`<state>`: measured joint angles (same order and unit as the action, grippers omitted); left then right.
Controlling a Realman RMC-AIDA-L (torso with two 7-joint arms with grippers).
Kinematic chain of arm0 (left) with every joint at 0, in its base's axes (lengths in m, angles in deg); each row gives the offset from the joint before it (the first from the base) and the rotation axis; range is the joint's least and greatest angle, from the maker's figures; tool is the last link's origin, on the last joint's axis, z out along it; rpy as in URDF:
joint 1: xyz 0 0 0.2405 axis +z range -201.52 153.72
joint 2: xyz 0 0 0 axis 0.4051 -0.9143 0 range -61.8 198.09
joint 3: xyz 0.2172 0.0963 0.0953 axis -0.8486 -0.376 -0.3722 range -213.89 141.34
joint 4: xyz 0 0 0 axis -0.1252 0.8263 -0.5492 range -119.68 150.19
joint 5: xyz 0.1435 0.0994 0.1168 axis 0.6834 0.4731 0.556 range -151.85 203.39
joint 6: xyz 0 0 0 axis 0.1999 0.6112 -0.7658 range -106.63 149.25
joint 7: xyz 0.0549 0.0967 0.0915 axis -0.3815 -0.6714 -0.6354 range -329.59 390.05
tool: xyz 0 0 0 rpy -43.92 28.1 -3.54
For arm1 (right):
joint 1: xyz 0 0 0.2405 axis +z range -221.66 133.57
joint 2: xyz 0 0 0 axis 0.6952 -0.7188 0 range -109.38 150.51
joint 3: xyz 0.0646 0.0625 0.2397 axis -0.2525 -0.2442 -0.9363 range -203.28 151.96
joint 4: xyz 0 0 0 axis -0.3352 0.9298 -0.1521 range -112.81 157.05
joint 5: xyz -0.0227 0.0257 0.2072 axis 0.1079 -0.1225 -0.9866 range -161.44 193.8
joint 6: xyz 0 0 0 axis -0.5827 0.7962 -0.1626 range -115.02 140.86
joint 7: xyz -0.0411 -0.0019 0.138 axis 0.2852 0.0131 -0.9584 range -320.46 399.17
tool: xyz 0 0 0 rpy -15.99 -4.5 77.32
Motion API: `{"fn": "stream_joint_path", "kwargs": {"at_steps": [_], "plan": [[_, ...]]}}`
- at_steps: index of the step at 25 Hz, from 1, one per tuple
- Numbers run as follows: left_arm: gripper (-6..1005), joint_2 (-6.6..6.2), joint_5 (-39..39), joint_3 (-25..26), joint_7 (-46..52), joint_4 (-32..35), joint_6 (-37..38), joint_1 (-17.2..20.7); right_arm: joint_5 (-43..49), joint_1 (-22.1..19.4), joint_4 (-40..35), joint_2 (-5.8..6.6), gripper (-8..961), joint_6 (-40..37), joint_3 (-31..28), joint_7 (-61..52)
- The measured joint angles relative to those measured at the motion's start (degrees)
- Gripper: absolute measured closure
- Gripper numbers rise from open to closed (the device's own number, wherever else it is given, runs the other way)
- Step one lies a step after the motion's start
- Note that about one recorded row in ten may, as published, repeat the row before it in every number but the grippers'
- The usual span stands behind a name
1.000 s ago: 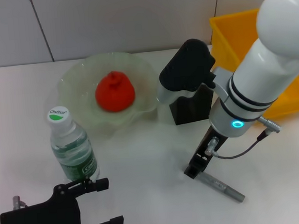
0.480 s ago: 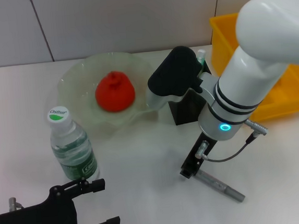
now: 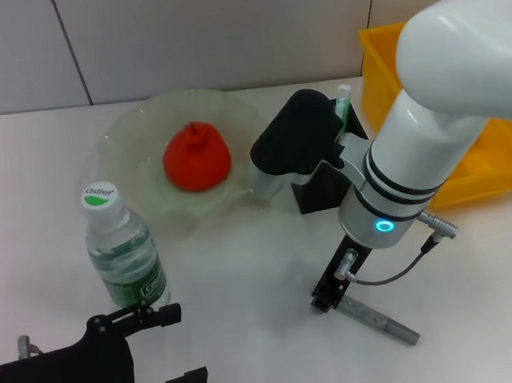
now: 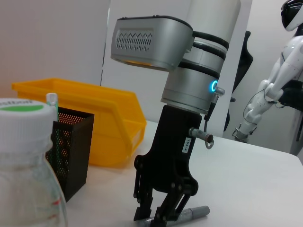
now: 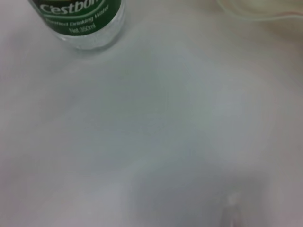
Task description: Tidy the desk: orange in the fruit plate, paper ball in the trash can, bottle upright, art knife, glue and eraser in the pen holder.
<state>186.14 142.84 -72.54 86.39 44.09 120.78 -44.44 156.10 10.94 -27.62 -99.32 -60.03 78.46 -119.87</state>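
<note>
Grey art knife [image 3: 378,320] flat on desk, right tool [image 4: 158,218] seemingly gripping end.

The right arm [image 3: 415,160] swung toward the left of the head view, and its white shoulder part filled more of the upper right corner. Its black wrist block moved left too, off the pen holder [image 3: 323,186], so a green and white stick showed standing in the holder. The right gripper [image 3: 330,294] slid a little left and down, staying at the upper left end of the grey art knife [image 3: 375,317] on the table. The left gripper [image 3: 154,353] in the lower left corner dropped a little, then came back up a bit.
</note>
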Motion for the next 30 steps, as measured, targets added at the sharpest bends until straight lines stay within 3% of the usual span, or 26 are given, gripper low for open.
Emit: {"fn": "stream_joint_path", "kwargs": {"at_steps": [6, 12, 15, 17, 19, 21, 22, 24, 25, 30], "plan": [[135, 0.04, 0.0, 0.0, 0.1, 0.0, -0.6, -0.1, 0.0, -0.1, -0.2, 0.00, 702, 0.0, 0.0, 0.0], [135, 0.04, 0.0, 0.1, -0.1, 0.0, -0.6, 0.1, 0.0, -0.4, -0.8, 0.05, 814, -0.6, -0.3, 0.2], [135, 0.05, 0.0, 0.1, -0.2, 0.0, -0.6, 0.2, 0.1, -1.1, -3.0, 0.29, 814, -1.7, -0.9, 0.2], [135, 0.05, 0.0, 0.1, -0.2, 0.0, -0.6, 0.5, 1.5, -3.9, -11.0, 0.58, 813, -5.3, -4.5, 0.3], [135, 0.05, 0.0, 0.1, -0.2, 0.0, -0.6, 0.6, 2.3, -5.2, -14.3, 0.62, 813, -6.6, -6.1, 0.4], [135, 0.05, 0.0, 0.1, -0.2, 0.0, -0.6, 0.7, 4.8, -7.9, -22.3, 0.65, 813, -9.2, -9.4, 0.4], [135, 0.05, 0.0, 0.1, -0.2, 0.0, -0.6, 1.2, 7.1, -10.6, -30.7, 0.61, 813, -10.3, -12.7, 0.4], [135, 0.04, 0.0, 0.1, -0.2, 0.0, -0.6, 1.4, 7.7, -11.8, -34.2, 0.62, 814, -10.2, -14.1, 0.4], [135, 0.05, 0.0, 0.1, -0.3, 0.0, -0.6, 1.5, 8.1, -14.2, -40.6, 0.62, 814, -9.2, -16.6, 0.8], [135, 0.05, -0.1, 0.1, -0.3, 0.0, -0.6, 1.7, 8.2, -17.9, -45.3, 0.59, 814, -1.0, -18.4, 3.4]]}}
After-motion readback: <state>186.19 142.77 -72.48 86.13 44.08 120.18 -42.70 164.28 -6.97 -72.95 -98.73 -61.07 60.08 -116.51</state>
